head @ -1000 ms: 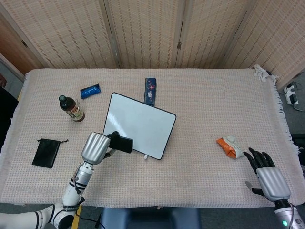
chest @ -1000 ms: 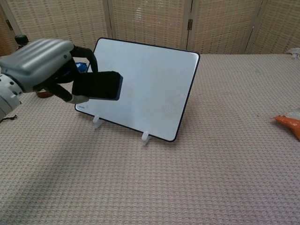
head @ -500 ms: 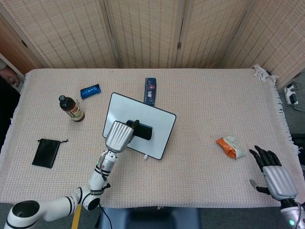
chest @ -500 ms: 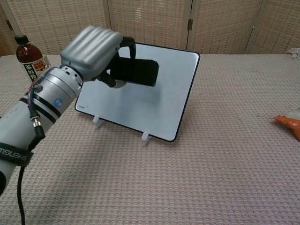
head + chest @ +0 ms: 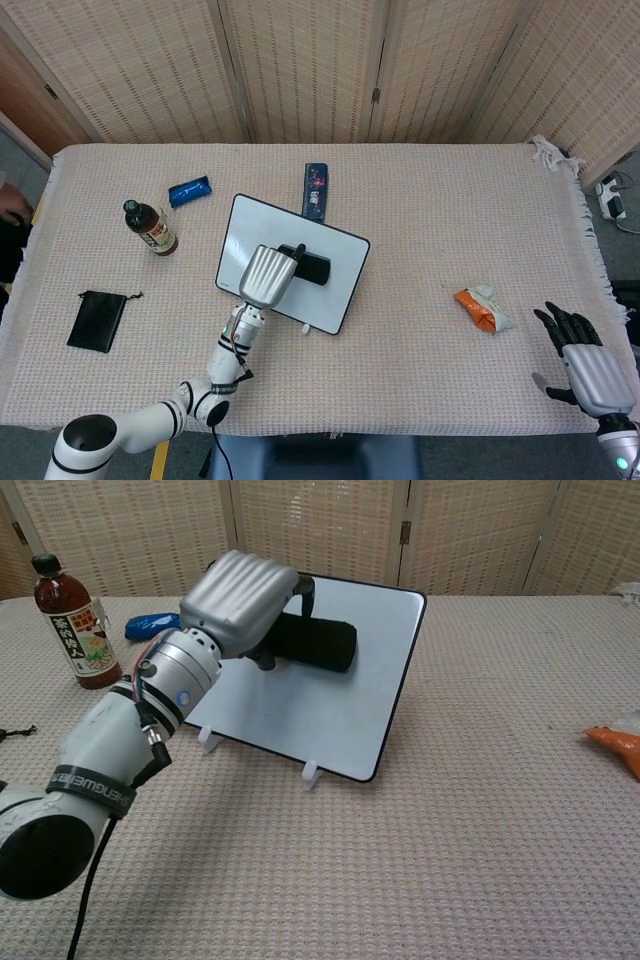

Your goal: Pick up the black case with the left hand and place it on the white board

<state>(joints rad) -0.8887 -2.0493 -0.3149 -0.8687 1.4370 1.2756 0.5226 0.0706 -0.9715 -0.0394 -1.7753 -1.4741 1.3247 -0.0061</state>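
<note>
The white board has a black frame and lies tilted on small white feet at the table's middle. My left hand hovers over it and grips the black case, which lies against or just above the board's upper part; contact cannot be told. My right hand hovers open at the table's near right edge, seen only in the head view.
A sauce bottle, a blue packet and a dark blue bar lie around the board's far side. A black pouch sits at left. An orange-white wrapper lies near the right hand.
My left hand has carried the black case from the board's near left corner rightward and farther in over the board. The right hand moved slightly to the right.
</note>
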